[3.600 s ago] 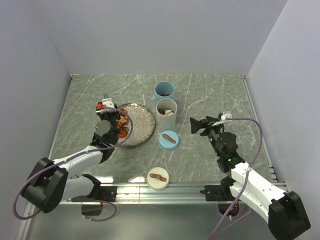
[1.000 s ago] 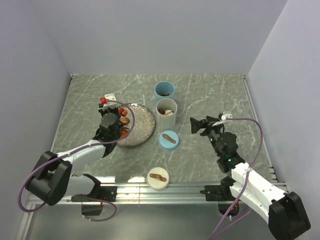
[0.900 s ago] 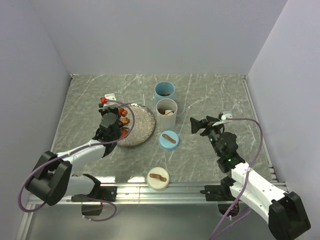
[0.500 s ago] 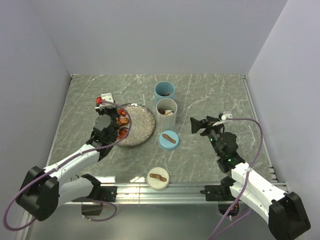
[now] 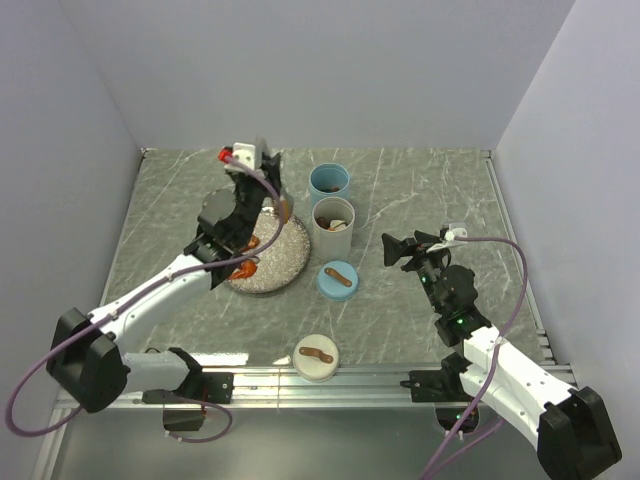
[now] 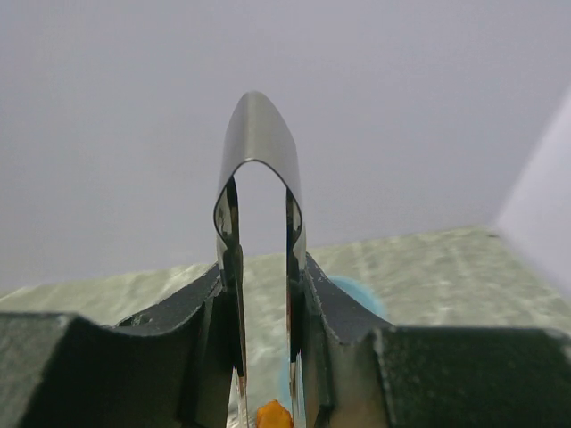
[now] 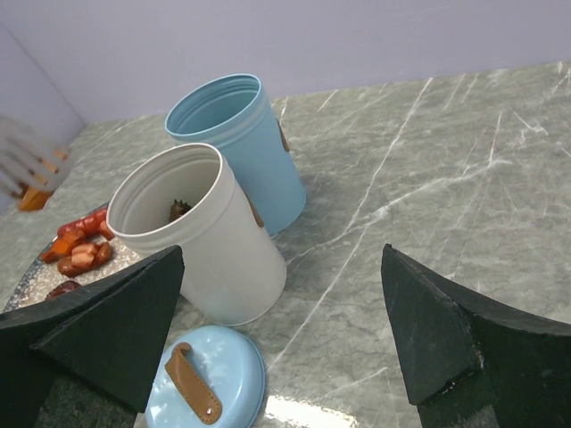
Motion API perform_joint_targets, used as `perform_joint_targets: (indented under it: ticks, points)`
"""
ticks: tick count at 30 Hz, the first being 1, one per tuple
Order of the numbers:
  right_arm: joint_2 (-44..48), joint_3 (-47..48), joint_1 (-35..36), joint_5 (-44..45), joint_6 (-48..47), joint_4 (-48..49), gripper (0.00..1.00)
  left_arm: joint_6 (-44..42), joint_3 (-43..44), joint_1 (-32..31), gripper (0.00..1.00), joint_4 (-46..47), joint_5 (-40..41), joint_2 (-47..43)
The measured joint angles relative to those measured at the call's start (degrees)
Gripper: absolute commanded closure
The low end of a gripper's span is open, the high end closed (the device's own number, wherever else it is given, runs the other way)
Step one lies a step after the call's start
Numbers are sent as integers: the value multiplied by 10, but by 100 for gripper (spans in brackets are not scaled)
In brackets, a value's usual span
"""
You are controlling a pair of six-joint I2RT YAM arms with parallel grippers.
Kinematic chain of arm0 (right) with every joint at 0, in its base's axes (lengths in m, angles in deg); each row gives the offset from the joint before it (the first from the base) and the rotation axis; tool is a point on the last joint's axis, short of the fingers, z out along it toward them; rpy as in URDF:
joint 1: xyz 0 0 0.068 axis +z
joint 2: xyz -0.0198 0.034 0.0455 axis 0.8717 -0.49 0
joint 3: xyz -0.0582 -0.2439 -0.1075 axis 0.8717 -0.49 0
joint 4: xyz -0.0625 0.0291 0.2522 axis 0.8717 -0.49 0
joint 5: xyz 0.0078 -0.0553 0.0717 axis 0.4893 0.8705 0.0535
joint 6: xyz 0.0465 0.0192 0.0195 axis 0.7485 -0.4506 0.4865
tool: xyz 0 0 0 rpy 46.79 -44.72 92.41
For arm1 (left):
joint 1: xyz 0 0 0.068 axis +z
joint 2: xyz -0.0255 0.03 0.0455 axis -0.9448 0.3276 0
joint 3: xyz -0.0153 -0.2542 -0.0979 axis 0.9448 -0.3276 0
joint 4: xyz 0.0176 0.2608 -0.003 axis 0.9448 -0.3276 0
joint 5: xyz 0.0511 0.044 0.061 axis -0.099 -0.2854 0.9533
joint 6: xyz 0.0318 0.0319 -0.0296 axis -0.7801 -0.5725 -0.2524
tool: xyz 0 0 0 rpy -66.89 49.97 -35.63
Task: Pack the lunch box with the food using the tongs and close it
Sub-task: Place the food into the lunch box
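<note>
The left arm reaches forward from its base, wrist held high over the far edge of the plate. Its left hand is clamped on the tongs. The two thin arms are pinched between the fingers, and the bent, joined end sticks out past the fingertips towards the back wall. An orange piece shows between the tong arms at the bottom of the wrist view.

The rest of the food lies on the plate, left of the white cup. That cup has some pieces inside, and the blue cup stands just behind it. A blue lid and a white lid lie on the worktop.

The right arm is bent low, and its right hand is spread wide and empty, pointing at the cups from well apart.
</note>
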Motion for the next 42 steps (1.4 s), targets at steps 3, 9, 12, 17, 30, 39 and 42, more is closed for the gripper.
perform_joint_targets:
  ticks: [3, 9, 12, 17, 30, 39, 42]
  points:
    - [1, 0, 0, 0, 0, 0, 2, 8, 55, -21, 78, -5, -37, 40]
    - [12, 0, 0, 3, 0, 0, 2, 14, 119, -57, 78, -10, -71, 108]
    - [16, 0, 0, 4, 0, 0, 2, 16, 143, -73, 78, -16, -75, 139]
    - [20, 0, 0, 4, 0, -1, 2, 16, 172, -90, 73, -21, -75, 176]
    - [24, 0, 0, 4, 0, -1, 2, 2, 183, -107, 54, -21, -54, 197]
    - [24, 0, 0, 4, 0, -1, 2, -47, 103, -112, 59, 20, 16, 111]
    - [24, 0, 0, 4, 0, -1, 2, -72, 48, -112, 58, 41, 66, 33]
